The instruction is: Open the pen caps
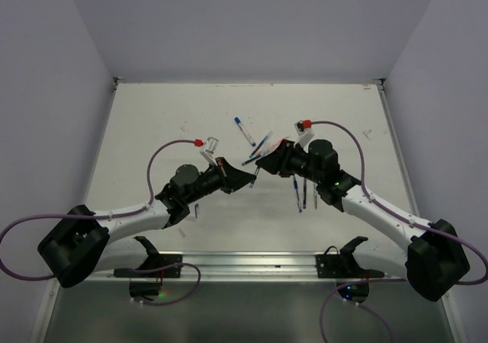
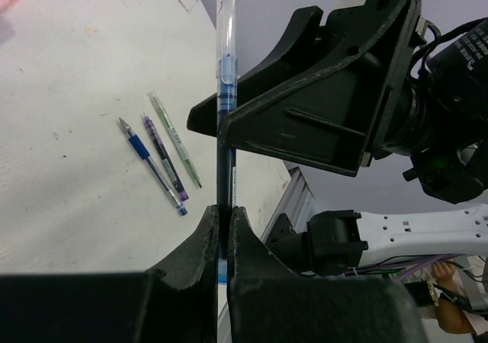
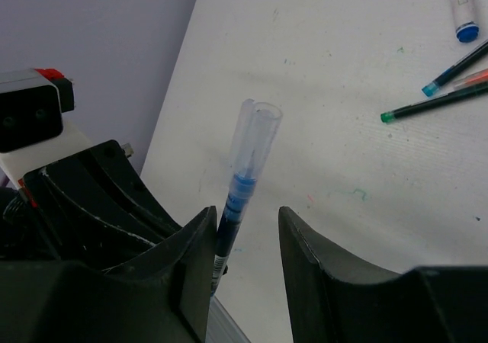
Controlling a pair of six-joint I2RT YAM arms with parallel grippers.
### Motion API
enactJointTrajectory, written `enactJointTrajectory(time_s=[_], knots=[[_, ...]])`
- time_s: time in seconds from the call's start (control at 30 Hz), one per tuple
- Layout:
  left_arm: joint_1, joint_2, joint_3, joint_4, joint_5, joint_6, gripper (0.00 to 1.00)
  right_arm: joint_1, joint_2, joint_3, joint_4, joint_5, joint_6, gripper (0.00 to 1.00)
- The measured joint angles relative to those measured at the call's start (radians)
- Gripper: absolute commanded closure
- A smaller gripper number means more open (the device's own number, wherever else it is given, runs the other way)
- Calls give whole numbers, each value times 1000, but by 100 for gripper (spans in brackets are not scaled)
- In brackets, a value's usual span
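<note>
The left tool [image 2: 223,215] is clamped on a pen [image 2: 226,91] above the tabletop [image 1: 152,122]. The right tool [image 3: 245,215] stands apart around its clear cap [image 3: 252,141]. Nearby lie loose pens [image 2: 164,158]; walls [image 1: 46,68] close three sides.

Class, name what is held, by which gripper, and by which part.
Left gripper grips the blue pen by its lower barrel; right gripper straddles it below the cap.

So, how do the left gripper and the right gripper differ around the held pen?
The left gripper is shut on the pen; the right gripper is open, with a gap beside the pen. The left gripper grips the end away from the clear cap; the right gripper stands nearer that cap. Both have black fingers.
</note>
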Motion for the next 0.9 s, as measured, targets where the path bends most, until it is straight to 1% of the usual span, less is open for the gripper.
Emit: enactJointTrajectory(time_s=[0.07, 0.1, 0.13, 0.2, 0.23, 0.27, 0.3, 0.4, 0.5, 0.57, 0.7, 0.9], knots=[[-6, 3, 6, -1, -5, 0, 100, 0, 19, -11, 30, -4, 16, 64], [-7, 7, 7, -2, -8, 0, 100, 0, 27, -15, 44, -6, 23, 70], [-9, 13, 8, -3, -12, 0, 100, 0, 34, -17, 55, -9, 28, 86], [-13, 26, 11, -9, -22, 2, 100, 2, 50, -16, 85, -30, 50, 100], [-17, 31, 11, -10, -22, 1, 100, 6, 56, -16, 97, -34, 56, 100], [-19, 32, 11, -10, -24, 2, 91, 6, 60, -16, 97, -37, 59, 100], [-19, 32, 13, -18, -28, 4, 68, 5, 64, -16, 99, -44, 60, 100], [-23, 28, 41, -72, -39, 27, 45, 5, 68, -14, 64, -47, 27, 100], [-26, -6, 88, -161, -74, 62, 39, 5, 66, 1, -24, -48, -35, 100], [-25, -53, 104, -216, -101, 86, 39, 5, 60, 23, -100, -53, -95, 100], [-3, -125, 138, -285, -119, 130, 41, 5, 36, 61, -199, -110, -200, 100], [34, -94, 153, -277, -58, 153, 43, 5, 24, 58, -209, -260, -269, 100]])
